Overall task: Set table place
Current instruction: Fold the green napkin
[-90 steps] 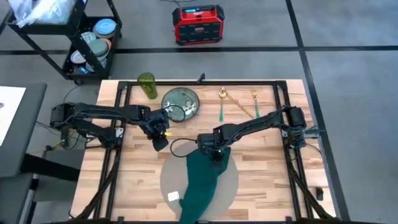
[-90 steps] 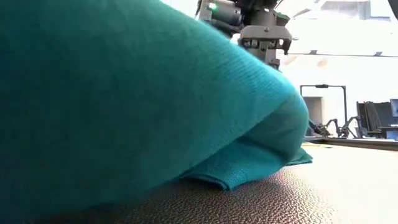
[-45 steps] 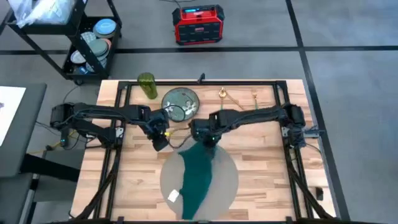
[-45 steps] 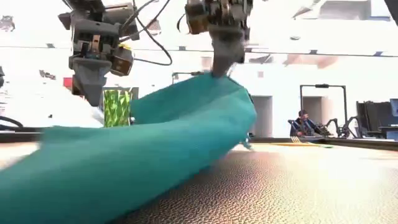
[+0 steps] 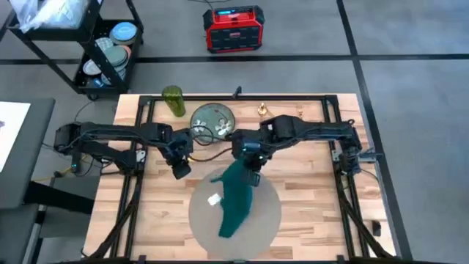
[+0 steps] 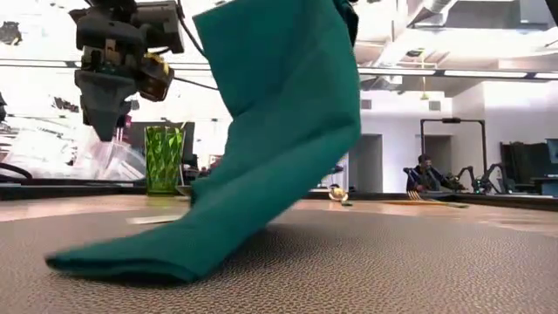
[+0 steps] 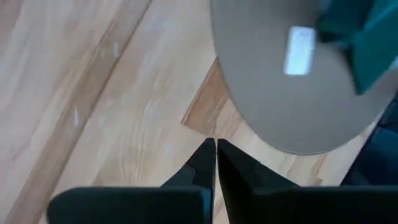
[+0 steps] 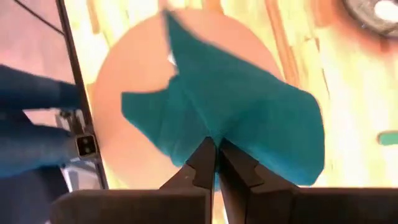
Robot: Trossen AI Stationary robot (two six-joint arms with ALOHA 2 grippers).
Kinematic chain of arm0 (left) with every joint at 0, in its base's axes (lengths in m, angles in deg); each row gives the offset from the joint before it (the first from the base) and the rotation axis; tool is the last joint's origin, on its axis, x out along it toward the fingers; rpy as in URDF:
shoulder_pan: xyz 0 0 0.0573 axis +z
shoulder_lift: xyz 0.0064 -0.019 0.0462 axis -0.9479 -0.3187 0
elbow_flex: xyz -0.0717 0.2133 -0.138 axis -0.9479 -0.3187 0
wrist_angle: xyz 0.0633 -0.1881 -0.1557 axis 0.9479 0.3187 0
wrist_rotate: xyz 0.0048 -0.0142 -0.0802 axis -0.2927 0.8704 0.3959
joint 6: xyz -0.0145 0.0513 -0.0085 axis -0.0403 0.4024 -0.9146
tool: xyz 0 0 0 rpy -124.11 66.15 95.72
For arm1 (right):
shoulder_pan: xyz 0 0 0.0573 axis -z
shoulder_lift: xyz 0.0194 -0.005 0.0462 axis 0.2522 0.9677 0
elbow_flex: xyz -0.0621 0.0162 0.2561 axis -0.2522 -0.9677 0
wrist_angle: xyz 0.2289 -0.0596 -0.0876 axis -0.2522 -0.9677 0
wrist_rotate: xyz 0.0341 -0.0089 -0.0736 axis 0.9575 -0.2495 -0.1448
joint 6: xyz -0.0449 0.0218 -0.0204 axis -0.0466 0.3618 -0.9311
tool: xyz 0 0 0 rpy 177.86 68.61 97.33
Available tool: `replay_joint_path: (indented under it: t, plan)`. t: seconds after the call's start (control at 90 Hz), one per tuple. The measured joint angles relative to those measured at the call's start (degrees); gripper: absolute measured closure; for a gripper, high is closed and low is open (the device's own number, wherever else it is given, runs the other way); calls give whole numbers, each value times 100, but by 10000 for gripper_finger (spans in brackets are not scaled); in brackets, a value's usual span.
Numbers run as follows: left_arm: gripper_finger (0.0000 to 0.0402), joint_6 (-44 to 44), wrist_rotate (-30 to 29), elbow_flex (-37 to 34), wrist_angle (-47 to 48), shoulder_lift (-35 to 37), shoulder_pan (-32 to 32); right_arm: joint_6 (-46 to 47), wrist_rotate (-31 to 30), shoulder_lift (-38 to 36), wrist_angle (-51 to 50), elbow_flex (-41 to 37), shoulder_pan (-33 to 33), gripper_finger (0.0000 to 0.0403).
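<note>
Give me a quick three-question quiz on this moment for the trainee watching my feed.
1. True or false: the teal napkin lies flat and released on the placemat.
2. Which gripper holds the napkin? A) left gripper B) right gripper C) neither
3. Fill in: the green glass stands beside the green ____ at the table's far edge.

Key:
1. False: its top end is lifted, its lower end trails on the placemat.
2. B: the right gripper pinches it; the left gripper hovers shut over bare wood.
3. plate.

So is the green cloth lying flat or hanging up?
Hanging: the right gripper pinches the teal cloth by its top, and only its lower end drags on the placemat.
</note>
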Motion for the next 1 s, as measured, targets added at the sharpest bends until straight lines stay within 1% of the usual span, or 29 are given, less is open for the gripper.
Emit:
replay_joint_path:
  t: [0.1, 0.189, 0.3, 0.4, 0.5, 0.6, 0.667, 0.856, 1.0]
  plan:
    - [401, 729, 11, 1, -483, 205, 0, -62, -90, 28, -171, -5, 66, 403]
    - [393, 1352, 117, 1, -579, 397, 2, -178, -112, 113, -200, -30, 225, 403]
    - [362, 1727, 225, 13, -615, 532, 0, -417, -136, 253, -155, -48, 404, 403]
    - [325, 1936, 264, 13, -1042, 559, 0, -665, -115, 356, 67, -46, 541, 403]
    - [292, 1651, 262, 13, -1601, 486, 1, -866, 70, 518, 454, -42, 655, 403]
    - [274, 1338, 260, 13, -1987, 471, 0, -1035, 278, 677, 724, -42, 757, 403]
    - [270, 1230, 250, 22, -2124, 451, -7, -1087, 343, 751, 798, -42, 827, 403]
    - [268, 1014, 240, 17, -1780, 445, -45, -1397, 351, 803, 926, -42, 1041, 403]
    - [268, 822, 215, 17, -2010, 440, -128, -1391, 356, 796, 1220, -42, 1280, 403]
